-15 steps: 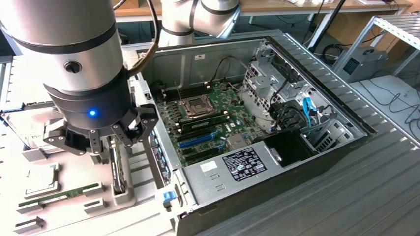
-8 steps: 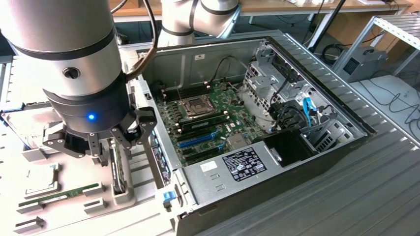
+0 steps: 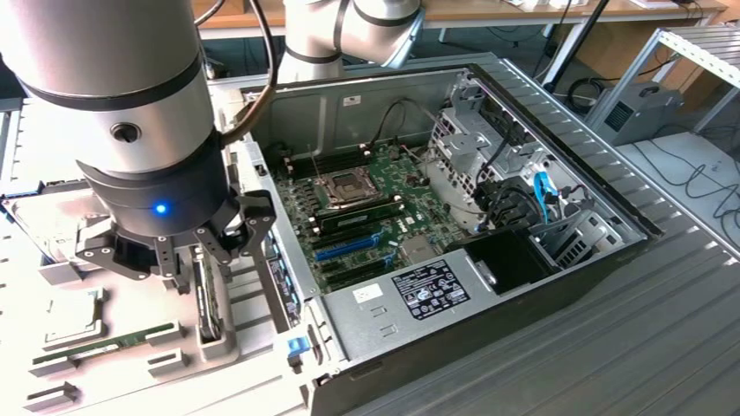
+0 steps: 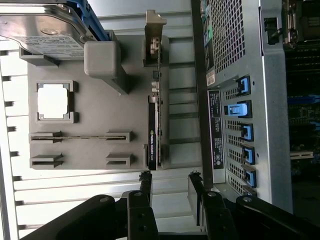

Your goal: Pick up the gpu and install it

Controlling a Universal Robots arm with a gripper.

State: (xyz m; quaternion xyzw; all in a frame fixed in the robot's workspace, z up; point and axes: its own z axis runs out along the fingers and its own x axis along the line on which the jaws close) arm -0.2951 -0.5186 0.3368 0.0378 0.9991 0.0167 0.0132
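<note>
Farthest from the computer case (image 3: pixel 347 91), the grey tray (image 4: pixel 95 107) has a chip (image 4: pixel 54 101) and a memory stick (image 3: pixel 110 345) parked in it, and the graphics card (image 4: pixel 154 140) stands on edge in the slot nearest the case. The fingers (image 4: pixel 145 186) are partly open with nothing in them, hanging right over the card, just beside the case.
</note>
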